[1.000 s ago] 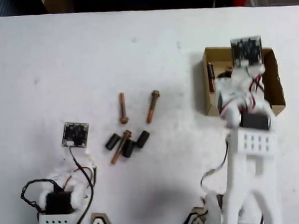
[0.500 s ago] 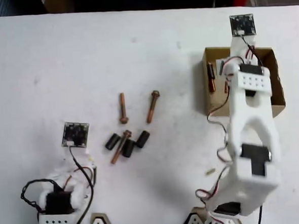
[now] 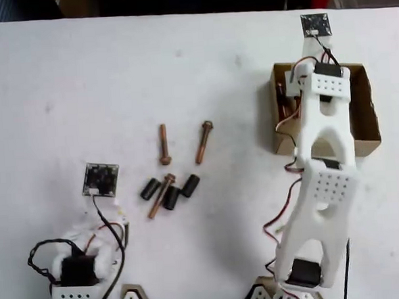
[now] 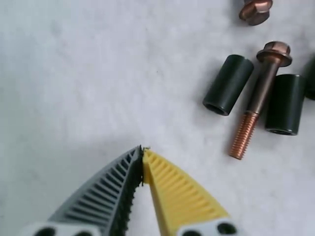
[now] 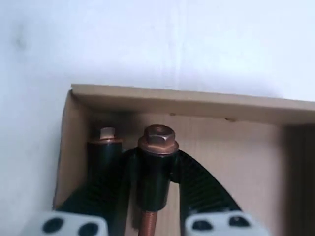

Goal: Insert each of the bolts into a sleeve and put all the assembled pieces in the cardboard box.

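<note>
1. High view: your right arm point(image 3: 325, 148) stretches up the right side of the frame, with its far end over the cardboard box point(image 3: 368, 109) at upper right. Your left arm point(image 3: 78, 272) sits folded at lower left. On the white table point(image 3: 80, 82), just left of centre, lie three loose bolts point(image 3: 164, 143). Two are side by side, and the third is lower, lying among three black sleeves point(image 3: 171, 198).

2. Left wrist view: your left gripper point(image 4: 142, 152) is pinched closed on nothing, grey and yellow fingertips touching, just above the bare table point(image 4: 74, 73). Ahead of it, well apart, a bolt point(image 4: 258, 98) lies between two sleeves point(image 4: 229, 84), close against both. Another bolt head point(image 4: 256, 10) shows beyond them.

3. Right wrist view: your right gripper point(image 5: 156, 172) is clamped on an assembled piece point(image 5: 157, 140), a bolt seated in its sleeve with the top of the hex head showing to the camera. It's inside the cardboard box point(image 5: 197, 105). A second assembled piece point(image 5: 104, 152) lies just beside it, near the side wall.
</note>
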Motion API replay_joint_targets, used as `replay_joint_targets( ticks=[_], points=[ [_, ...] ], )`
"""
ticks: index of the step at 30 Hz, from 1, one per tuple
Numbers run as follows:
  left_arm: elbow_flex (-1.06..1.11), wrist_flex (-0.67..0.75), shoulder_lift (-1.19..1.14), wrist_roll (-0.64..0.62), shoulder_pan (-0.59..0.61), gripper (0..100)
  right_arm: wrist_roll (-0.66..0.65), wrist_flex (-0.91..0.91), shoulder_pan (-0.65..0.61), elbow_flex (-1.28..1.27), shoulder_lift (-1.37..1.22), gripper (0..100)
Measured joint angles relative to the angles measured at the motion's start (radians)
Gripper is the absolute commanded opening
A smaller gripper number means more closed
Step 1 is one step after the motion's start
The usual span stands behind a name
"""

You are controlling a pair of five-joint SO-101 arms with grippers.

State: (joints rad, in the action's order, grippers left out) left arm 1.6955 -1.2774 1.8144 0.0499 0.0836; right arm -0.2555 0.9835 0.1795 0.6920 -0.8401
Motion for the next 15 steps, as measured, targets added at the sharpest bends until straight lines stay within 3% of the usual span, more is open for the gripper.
replay_joint_targets(
  ticks=[4,11,15],
  points=[
    [0.0,0.0,0.0,0.0,0.0,3,0.0,0.041,0.0,0.164,-0.133,2.6],
    [0.0,0.0,0.0,0.0,0.0,3,0.0,0.172,-0.021,0.402,-0.261,21.9],
    [0.0,0.0,0.0,0.0,0.0,3,0.0,0.27,-0.038,0.522,-0.278,20.9]
  ],
)
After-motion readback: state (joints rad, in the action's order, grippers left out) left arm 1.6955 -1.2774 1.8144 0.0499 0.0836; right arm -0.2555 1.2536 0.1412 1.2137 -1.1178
